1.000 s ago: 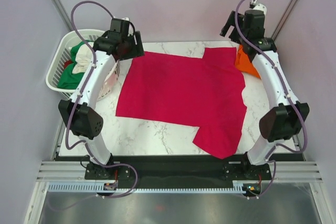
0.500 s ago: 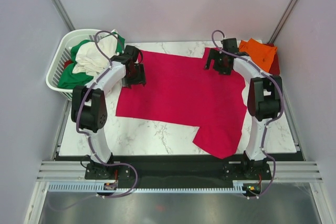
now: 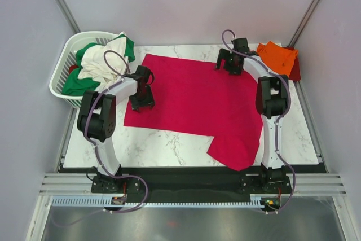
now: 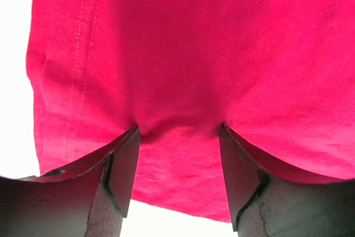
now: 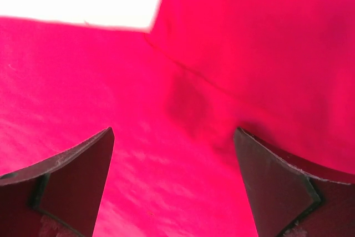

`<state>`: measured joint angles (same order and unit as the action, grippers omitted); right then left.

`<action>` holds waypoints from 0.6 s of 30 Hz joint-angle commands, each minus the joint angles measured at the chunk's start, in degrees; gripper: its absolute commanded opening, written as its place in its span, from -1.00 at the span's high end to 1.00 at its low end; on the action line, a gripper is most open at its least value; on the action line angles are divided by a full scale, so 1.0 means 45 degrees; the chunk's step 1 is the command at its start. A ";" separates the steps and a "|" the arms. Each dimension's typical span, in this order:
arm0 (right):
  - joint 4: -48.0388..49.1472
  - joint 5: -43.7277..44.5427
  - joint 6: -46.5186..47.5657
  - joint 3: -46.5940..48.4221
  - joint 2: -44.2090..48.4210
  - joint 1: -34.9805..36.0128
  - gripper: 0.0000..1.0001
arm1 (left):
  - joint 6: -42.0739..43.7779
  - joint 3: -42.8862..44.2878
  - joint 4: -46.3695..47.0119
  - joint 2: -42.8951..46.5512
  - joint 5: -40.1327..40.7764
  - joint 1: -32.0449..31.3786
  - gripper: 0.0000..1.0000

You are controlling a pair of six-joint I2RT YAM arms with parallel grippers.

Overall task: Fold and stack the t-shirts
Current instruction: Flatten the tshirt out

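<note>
Crimson-pink t-shirt [image 3: 194,103] lies spread flat on the table [image 3: 163,146], under both claws. By the look of it, no fold has been made yet.

Left claw [image 4: 178,137]: jaws part open, tips pressed into the cloth just inside a stitched hem, with a small pucker raised between them. It is not closed on the cloth and holds nothing.

Right claw [image 5: 173,134]: jaws wide apart, low over the cloth beside a sleeve seam, bare table just ahead of it. One finger [image 5: 277,181] seems to dent the fabric. It holds nothing.

Step in hand, as I read it: drag the flat shirt round to straighten it before any fold.
- Left: close on the pucker you already have. I cannot tell how many layers sit between the tips, so confirm the grip before dragging.
- Right: the spread is wide. Press down and gather cloth as you close, or the tips may skate over the flat fabric.
- Keep both claws low and level. Soft cloth can bunch between them and skew the shirt.

Around:
- Orange t-shirt [image 3: 278,56] sits near the right claw on its outer side, with a dark red t-shirt [image 3: 295,73] beside it. Do not sweep them.
- White basket [image 3: 59,80] stands outboard of the left claw, heaped with a green t-shirt [image 3: 73,83] and a cream-white t-shirt [image 3: 101,63]. The heap rises over the rim close to the left arm, so mind the elbow.
- Well behind the right claw, the other sleeve reaches the table's near edge and may drag.
</note>
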<state>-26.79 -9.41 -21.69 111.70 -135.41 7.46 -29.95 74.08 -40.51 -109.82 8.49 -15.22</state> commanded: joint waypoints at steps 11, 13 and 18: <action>-0.1626 -0.1581 -0.0179 0.5295 -0.3873 0.2091 -0.96 | -0.1546 -0.3963 -0.0138 0.3094 0.0359 -0.0035 -0.29; -0.1626 -0.1173 -0.0179 0.5257 -0.3756 0.2130 -0.96 | -0.1508 -0.4314 -0.0041 0.3271 0.0456 -0.0035 -0.29; -0.1723 0.0818 -0.0451 0.3912 -0.3073 0.1683 -0.96 | -0.1235 -0.3634 -0.0040 0.2727 0.0515 -0.0035 -0.29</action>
<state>-29.43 -11.66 -22.00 133.53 -149.25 17.39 -34.87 56.51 -39.27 -95.70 9.34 -15.25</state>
